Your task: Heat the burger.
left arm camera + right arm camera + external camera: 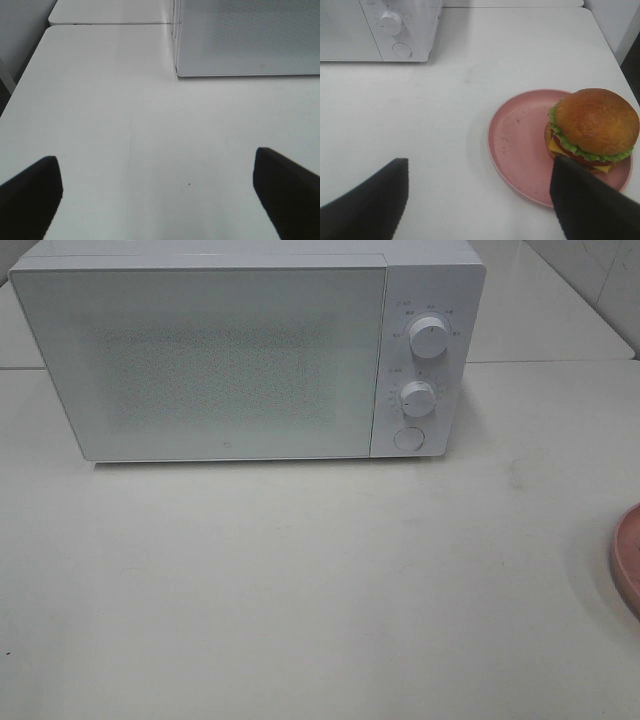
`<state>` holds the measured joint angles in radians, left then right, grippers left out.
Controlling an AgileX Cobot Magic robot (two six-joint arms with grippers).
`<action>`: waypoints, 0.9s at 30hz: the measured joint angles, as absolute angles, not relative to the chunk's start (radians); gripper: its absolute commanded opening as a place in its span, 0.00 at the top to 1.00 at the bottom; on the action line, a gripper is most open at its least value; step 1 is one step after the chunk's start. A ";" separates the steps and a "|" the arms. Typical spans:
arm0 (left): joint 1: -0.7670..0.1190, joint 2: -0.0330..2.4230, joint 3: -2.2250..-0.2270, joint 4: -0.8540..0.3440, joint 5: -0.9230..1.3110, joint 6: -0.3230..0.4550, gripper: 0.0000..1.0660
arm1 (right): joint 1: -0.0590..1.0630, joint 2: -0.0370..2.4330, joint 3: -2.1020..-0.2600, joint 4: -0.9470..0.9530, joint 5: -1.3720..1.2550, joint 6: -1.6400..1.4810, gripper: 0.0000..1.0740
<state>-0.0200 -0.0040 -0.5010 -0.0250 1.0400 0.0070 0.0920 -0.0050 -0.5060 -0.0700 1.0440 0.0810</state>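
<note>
on the left of the high view the white microwave [250, 350] stands on the white surface [300, 580], its door [200, 360] shut and taking up most of the front. to the right of the door runs the control panel with an upper knob [430, 337], a lower knob [418, 398] and a round button [408, 438] below them. neither arm shows in this view. at the far right edge only a sliver of the pink dish [628, 560] is visible, well apart from the microwave.

the left wrist view shows the left pincer [157, 195] with its two dark fingers [30, 197] spread wide apart over bare surface, nothing between them. the lower corner of the microwave's door side sits ahead of it, not touching.

the right wrist view shows the right pincer [475, 200] also standing apart, dark fingers [367, 205] on either side, holding nothing. one finger overlaps the near rim of the pink dish in the picture; whether it touches the dish cannot be told. the burger [594, 130] rests on the pink dish, set toward one side of it rather than in the middle, with a brown domed bun, green lettuce, a red layer and yellow cheese showing at its edge. the rest of the dish is bare. the microwave's panel corner is visible further off, well apart from the dish.
</note>
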 measured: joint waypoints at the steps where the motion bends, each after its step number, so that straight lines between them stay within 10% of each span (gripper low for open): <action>1: -0.020 -0.004 -0.501 -0.025 1.040 0.007 0.08 | 0.092 -0.005 -0.506 -0.070 1.044 0.081 0.30; 27: -0.020 -0.004 -0.501 -0.025 1.040 0.007 0.08 | 0.092 -0.005 -0.506 -0.070 1.044 0.081 0.30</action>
